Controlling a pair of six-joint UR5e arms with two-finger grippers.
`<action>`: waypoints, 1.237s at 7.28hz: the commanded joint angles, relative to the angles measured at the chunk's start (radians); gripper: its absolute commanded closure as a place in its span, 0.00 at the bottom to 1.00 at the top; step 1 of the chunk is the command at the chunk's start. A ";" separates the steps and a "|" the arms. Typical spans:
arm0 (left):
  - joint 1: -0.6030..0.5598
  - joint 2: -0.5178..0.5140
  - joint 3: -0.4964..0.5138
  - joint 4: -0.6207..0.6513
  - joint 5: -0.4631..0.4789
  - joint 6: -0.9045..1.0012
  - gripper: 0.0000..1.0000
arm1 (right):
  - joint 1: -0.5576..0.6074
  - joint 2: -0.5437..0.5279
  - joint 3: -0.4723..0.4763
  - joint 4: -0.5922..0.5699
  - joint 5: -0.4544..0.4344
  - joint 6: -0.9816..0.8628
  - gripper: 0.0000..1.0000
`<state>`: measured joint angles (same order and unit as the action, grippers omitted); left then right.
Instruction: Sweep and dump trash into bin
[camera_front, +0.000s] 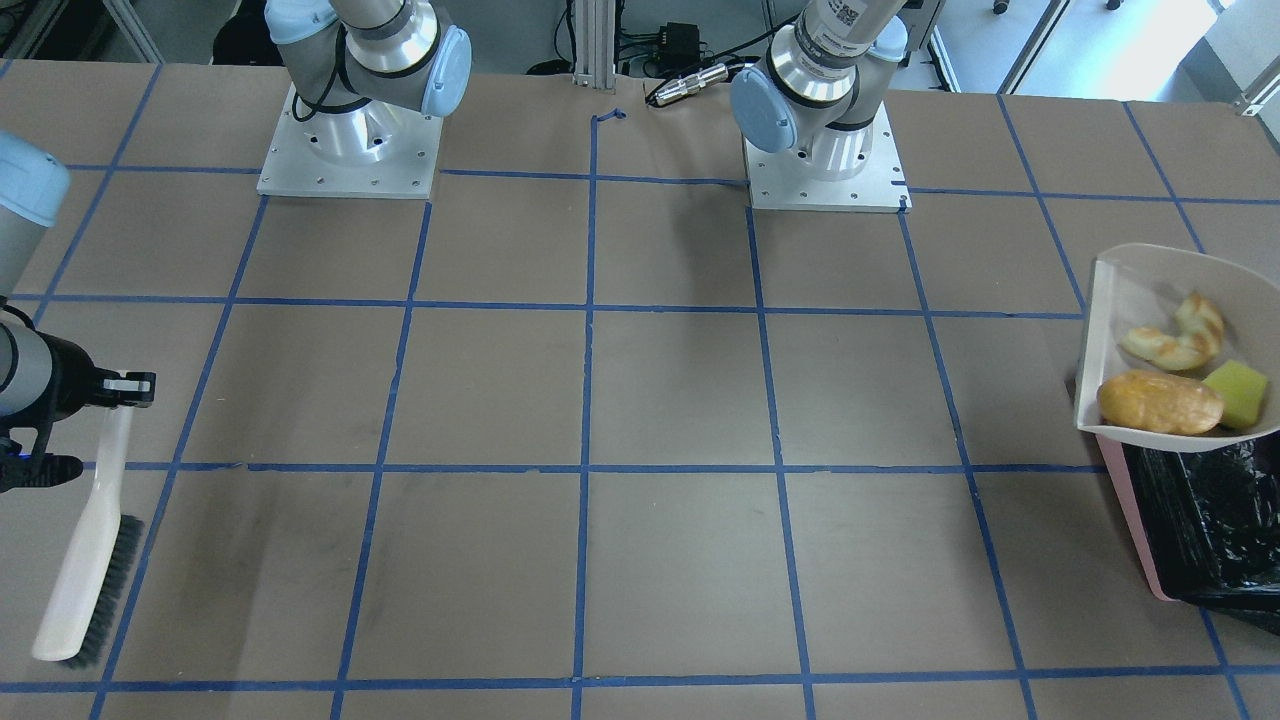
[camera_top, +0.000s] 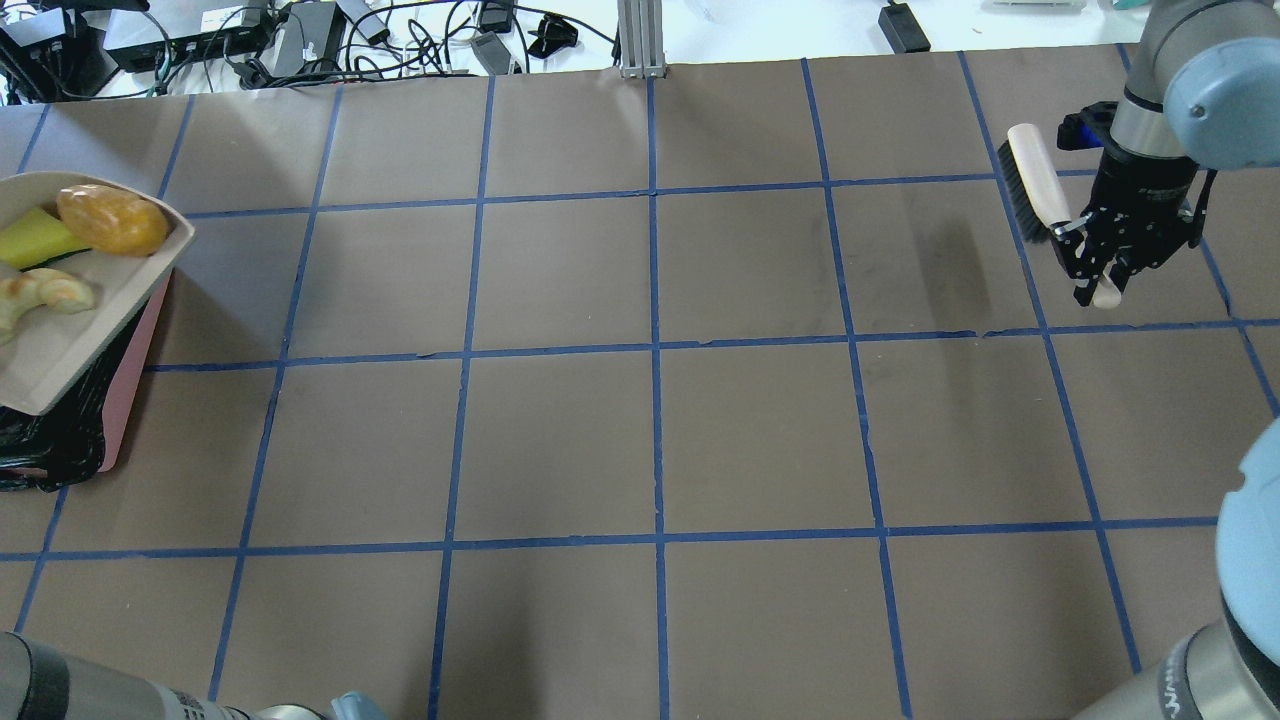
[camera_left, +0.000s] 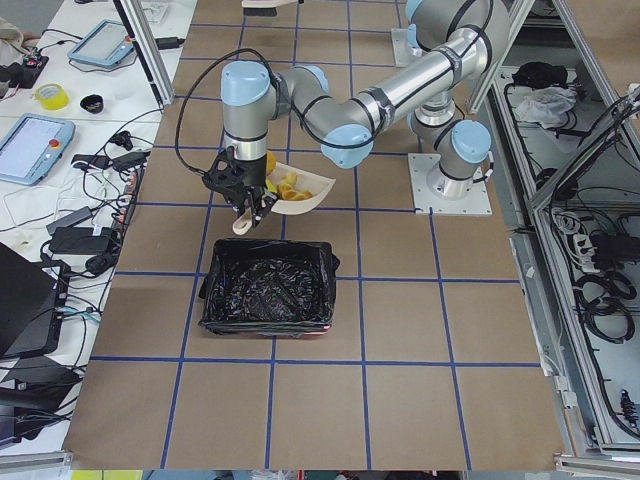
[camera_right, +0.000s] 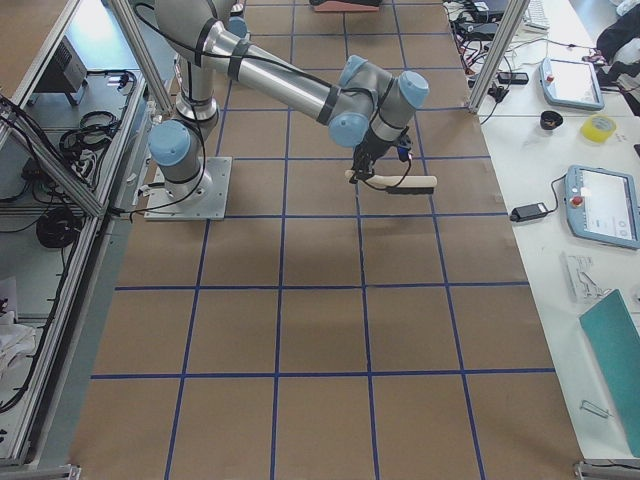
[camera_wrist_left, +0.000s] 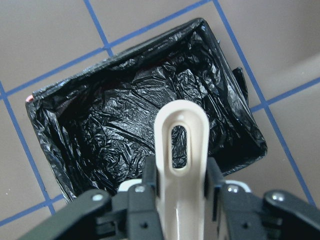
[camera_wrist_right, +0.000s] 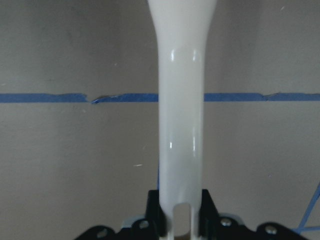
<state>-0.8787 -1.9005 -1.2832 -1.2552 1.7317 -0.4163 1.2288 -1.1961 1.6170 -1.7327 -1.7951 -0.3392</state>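
Note:
The beige dustpan (camera_front: 1150, 290) hangs over the pink, black-lined bin (camera_front: 1128, 505). In the pan lie the amber oval (camera_front: 1160, 402), the cream crescent (camera_front: 1175, 338) and the yellow sponge wedge (camera_front: 1238, 392). My left gripper (camera_wrist_left: 181, 175) is shut on the dustpan handle (camera_wrist_left: 181, 125), with the open bin (camera_wrist_left: 125, 120) below it. It also shows in the exterior left view (camera_left: 243, 205). My right gripper (camera_top: 1100, 275) is shut on the white handle of a black-bristled brush (camera_top: 1030, 180), held low over the table far from the bin. Its wrist view shows the handle (camera_wrist_right: 181, 100).
The table is brown with a blue tape grid. Both arm bases (camera_front: 348, 150) stand at the robot side. Cables and boxes (camera_top: 300, 40) lie past the far table edge. The bin (camera_left: 268, 290) stands near the table's left end.

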 joint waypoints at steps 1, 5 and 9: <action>0.087 -0.087 0.124 0.003 -0.006 0.118 1.00 | -0.009 0.026 0.066 -0.128 -0.032 -0.024 1.00; 0.135 -0.305 0.336 0.081 -0.075 0.238 1.00 | -0.005 0.026 0.081 -0.126 -0.018 0.017 1.00; 0.147 -0.368 0.315 0.302 -0.254 0.460 1.00 | 0.004 0.020 0.101 -0.131 -0.018 0.031 1.00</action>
<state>-0.7368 -2.2639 -0.9515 -0.9943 1.5417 -0.0393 1.2288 -1.1755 1.7166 -1.8624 -1.8135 -0.3134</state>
